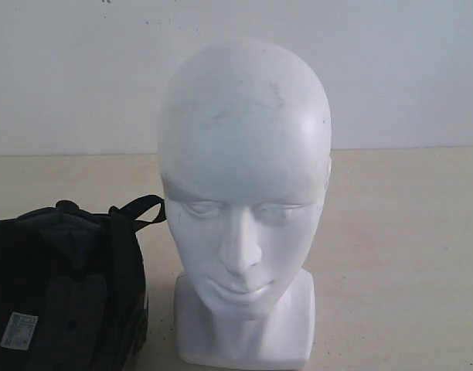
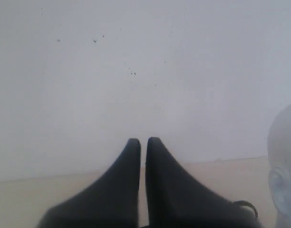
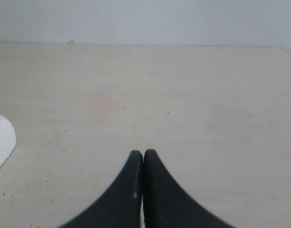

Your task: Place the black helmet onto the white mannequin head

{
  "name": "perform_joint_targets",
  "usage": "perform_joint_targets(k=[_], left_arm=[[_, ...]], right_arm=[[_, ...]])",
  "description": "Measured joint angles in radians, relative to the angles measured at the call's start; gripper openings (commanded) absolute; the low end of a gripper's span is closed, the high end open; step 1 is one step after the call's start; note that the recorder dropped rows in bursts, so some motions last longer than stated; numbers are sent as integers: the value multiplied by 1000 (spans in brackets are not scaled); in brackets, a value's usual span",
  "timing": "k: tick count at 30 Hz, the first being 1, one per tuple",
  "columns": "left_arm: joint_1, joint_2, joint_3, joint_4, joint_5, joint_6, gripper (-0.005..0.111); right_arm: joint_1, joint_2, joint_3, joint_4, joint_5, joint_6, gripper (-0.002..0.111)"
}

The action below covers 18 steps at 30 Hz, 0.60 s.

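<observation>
The white mannequin head (image 1: 244, 193) stands upright on its blocky neck base in the middle of the exterior view, bare on top. The black helmet (image 1: 62, 290) lies at its left on the table, padded lining and a small white sticker facing the camera, a strap looping toward the head. Neither gripper shows in the exterior view. My left gripper (image 2: 143, 141) is shut with nothing in it, facing the wall; the side of the mannequin head (image 2: 284, 166) shows at that view's edge. Over bare table, my right gripper (image 3: 143, 153) is shut and empty.
A pale wall (image 1: 406, 69) rises behind the beige table (image 1: 406, 255). A white corner of the neck base (image 3: 2, 140) shows in the right wrist view. A bit of helmet strap (image 2: 245, 206) shows beside the left fingers.
</observation>
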Motion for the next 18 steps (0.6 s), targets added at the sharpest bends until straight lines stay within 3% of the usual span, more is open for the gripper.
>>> perform_joint_targets(k=[8, 12, 18], left_arm=[[0, 0, -14, -40, -31, 4, 4], [0, 19, -33, -152, -52, 22, 4], [0, 150, -183, -313, 198, 144, 4]], right_arm=[[0, 0, 0, 0, 0, 0, 0], [0, 0, 0, 0, 0, 0, 0], [0, 0, 0, 0, 0, 0, 0]])
